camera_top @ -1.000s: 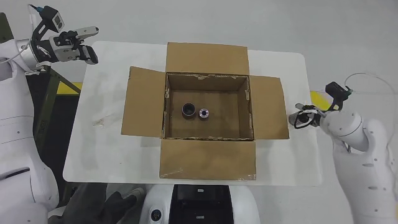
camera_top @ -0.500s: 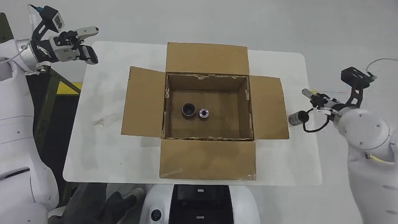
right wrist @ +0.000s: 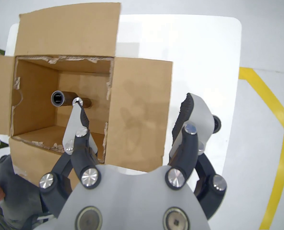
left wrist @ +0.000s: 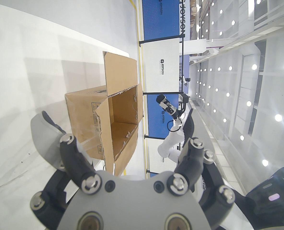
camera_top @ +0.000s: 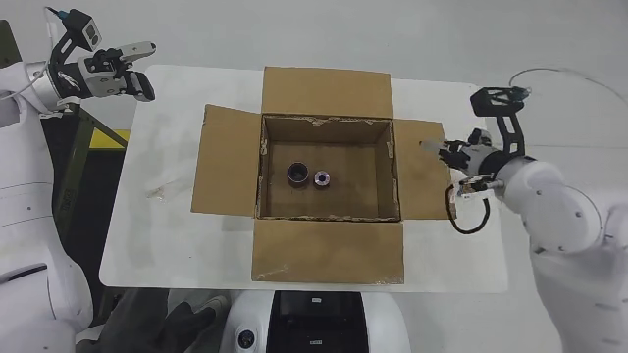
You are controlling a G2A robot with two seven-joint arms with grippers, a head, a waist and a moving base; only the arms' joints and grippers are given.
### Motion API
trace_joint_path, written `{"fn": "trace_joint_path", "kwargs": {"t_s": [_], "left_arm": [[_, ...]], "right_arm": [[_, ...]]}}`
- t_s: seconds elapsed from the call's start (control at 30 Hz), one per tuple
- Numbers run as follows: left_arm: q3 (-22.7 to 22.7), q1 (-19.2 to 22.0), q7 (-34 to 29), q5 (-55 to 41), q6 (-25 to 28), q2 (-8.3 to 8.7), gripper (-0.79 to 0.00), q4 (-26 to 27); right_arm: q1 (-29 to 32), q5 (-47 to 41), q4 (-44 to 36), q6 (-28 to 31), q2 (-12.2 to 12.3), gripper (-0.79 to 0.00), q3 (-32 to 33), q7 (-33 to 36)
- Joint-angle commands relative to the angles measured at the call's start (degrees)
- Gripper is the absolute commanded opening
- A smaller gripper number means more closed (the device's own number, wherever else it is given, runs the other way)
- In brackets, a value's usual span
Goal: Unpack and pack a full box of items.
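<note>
In the top view, the cardboard box (camera_top: 328, 227) sits mid-table with all four flaps folded out. Two pieces stand close together on its floor towards the left wall: a dark tube (camera_top: 296, 173) and a small metal piece (camera_top: 321, 178). The left gripper (camera_top: 143, 69) hangs over the far left corner of the white table (camera_top: 147, 245), well apart from the box. The right gripper (camera_top: 444, 153) is above the box's right flap. In the left wrist view, the left gripper (left wrist: 118, 114) has its jaws spread and nothing between them, with the box (left wrist: 84, 111) some way ahead. In the right wrist view, the right gripper (right wrist: 132, 99) is also spread wide and empty, looking over the flap into the box (right wrist: 142, 111), where the tube (right wrist: 57, 97) stands open end up. This looks like unpacking, with the right arm lined up for a pick. The next move calls for clearing the right wall, going deep, and straddling the tube without knocking its neighbour.
</note>
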State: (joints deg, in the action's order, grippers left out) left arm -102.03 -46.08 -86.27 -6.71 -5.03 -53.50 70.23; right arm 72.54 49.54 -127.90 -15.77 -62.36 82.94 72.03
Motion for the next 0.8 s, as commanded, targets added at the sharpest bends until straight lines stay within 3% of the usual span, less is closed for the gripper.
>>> {"fn": "trace_joint_path", "kwargs": {"t_s": [0.0,0.13,0.37,0.57,0.77], "left_arm": [[0.0,0.0,0.0,0.0,0.0,0.00,0.000,0.0],[0.0,0.0,0.0,0.0,0.0,0.00,0.000,0.0],[0.0,0.0,0.0,0.0,0.0,0.00,0.000,0.0],[0.0,0.0,0.0,0.0,0.0,0.00,0.000,0.0],[0.0,0.0,0.0,0.0,0.0,0.00,0.000,0.0]], "right_arm": [[-1.0,0.4,-0.5,1.4,-0.1,-0.062,-2.4,0.5],[-3.3,0.2,-0.8,4.4,-0.2,-0.031,-7.0,1.5],[-8.5,-1.1,2.7,7.7,-1.0,-0.062,-14.8,1.2],[-13.9,-3.6,8.4,12.0,-2.0,-0.102,-21.4,-0.3],[-19.1,-6.6,15.2,16.5,-3.1,-0.083,-26.4,-1.8]]}}
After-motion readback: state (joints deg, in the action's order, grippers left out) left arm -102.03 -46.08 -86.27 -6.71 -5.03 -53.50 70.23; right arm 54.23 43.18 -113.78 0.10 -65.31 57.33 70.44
